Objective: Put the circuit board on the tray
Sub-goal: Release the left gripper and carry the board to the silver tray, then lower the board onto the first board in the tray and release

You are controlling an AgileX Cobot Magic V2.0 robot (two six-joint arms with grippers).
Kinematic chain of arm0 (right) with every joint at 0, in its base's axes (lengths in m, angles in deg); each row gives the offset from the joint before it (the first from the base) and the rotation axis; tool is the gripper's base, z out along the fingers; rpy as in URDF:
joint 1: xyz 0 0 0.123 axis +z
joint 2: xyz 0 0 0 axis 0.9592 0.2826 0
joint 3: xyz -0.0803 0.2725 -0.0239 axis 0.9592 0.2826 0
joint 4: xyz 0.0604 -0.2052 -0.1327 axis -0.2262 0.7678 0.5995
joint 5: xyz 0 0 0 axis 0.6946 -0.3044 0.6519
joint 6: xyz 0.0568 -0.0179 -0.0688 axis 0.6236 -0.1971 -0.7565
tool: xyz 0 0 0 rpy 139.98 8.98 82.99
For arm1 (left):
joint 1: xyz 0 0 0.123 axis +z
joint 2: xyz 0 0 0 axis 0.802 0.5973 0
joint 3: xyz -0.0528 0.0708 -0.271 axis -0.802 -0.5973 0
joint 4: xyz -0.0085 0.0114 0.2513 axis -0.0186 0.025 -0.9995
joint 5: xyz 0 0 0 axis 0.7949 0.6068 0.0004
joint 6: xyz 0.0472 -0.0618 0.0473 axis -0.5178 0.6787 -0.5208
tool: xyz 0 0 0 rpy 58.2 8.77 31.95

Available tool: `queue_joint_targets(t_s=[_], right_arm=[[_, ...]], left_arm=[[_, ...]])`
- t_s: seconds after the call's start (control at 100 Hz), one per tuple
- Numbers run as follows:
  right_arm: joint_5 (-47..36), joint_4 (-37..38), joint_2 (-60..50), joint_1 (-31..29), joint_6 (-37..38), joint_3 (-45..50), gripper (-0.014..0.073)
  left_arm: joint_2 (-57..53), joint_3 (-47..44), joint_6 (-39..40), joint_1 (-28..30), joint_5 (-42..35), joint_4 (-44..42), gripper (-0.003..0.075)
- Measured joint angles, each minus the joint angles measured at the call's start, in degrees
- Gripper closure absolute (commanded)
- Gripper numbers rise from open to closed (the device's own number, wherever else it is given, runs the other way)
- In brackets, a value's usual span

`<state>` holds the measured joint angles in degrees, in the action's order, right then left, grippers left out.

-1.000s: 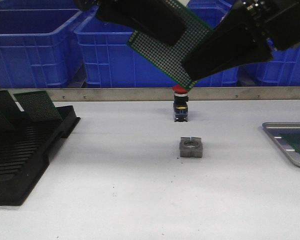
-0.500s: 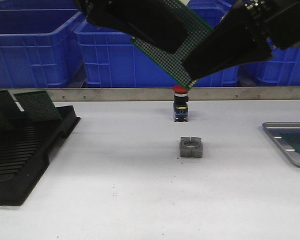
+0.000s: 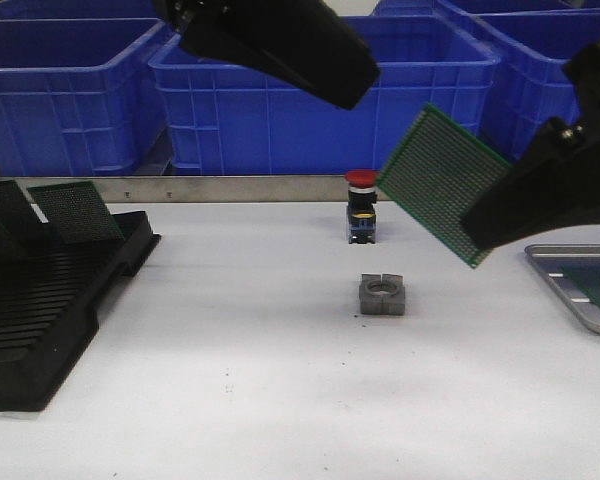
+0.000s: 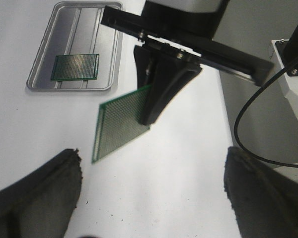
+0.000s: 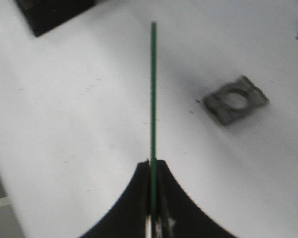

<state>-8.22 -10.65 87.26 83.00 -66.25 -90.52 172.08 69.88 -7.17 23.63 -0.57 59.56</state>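
Right tool (image 3: 485,235) pinches tilted circuit board (image 3: 442,183) in air beside tray (image 3: 570,290).

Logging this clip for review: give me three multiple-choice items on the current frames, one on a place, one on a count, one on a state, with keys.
1. Where is the grey metal block?
A. on the bare table, in front of the red-topped button
B. in the tray
C. on the black rack

2. How many circuit boards already lie in the tray?
A. none
B. one
C. three

3. What is the right gripper doing?
A. open and empty
B. resting on the table
C. shut on the circuit board, held tilted in the air

Answers:
1 A, the front view shows it alone on the table.
2 B, the left wrist view shows one green board inside.
3 C, the right wrist view shows the jaws pinching the board's edge.
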Motion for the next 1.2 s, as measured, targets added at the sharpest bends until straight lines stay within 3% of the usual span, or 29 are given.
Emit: queue_joint_targets(t_s=[0.15, 0.44, 0.59, 0.95, 1.07, 1.2], right_arm=[[-8.3, -1.2, 0.0, -5.9, 0.9, 2.2, 0.0662], [-22.5, -13.8, 3.5, -16.9, 2.9, 3.0, 0.0662], [-24.1, -15.4, 7.5, -19.8, 2.9, 3.0, 0.0662], [-23.9, -15.8, 16.0, -19.9, 2.9, -2.2, 0.0653], [-24.4, -15.9, 16.7, -19.9, 2.9, -2.8, 0.0523], [-26.7, -16.0, 16.7, -19.9, 2.9, -2.9, 0.023]], left_arm=[[0.0, 0.0, 0.0, 0.0, 0.0, -0.1, 0.0171], [0.0, 0.0, 0.0, 0.0, -0.1, -0.1, 0.0171], [0.0, 0.0, 0.0, 0.0, -0.1, -0.2, 0.0171], [0.0, 0.0, 0.0, 0.0, -0.1, -0.2, 0.0171], [0.0, 0.0, 0.0, 0.0, -0.1, -0.2, 0.0171], [0.0, 0.0, 0.0, 0.0, -0.1, -0.2, 0.0171]])
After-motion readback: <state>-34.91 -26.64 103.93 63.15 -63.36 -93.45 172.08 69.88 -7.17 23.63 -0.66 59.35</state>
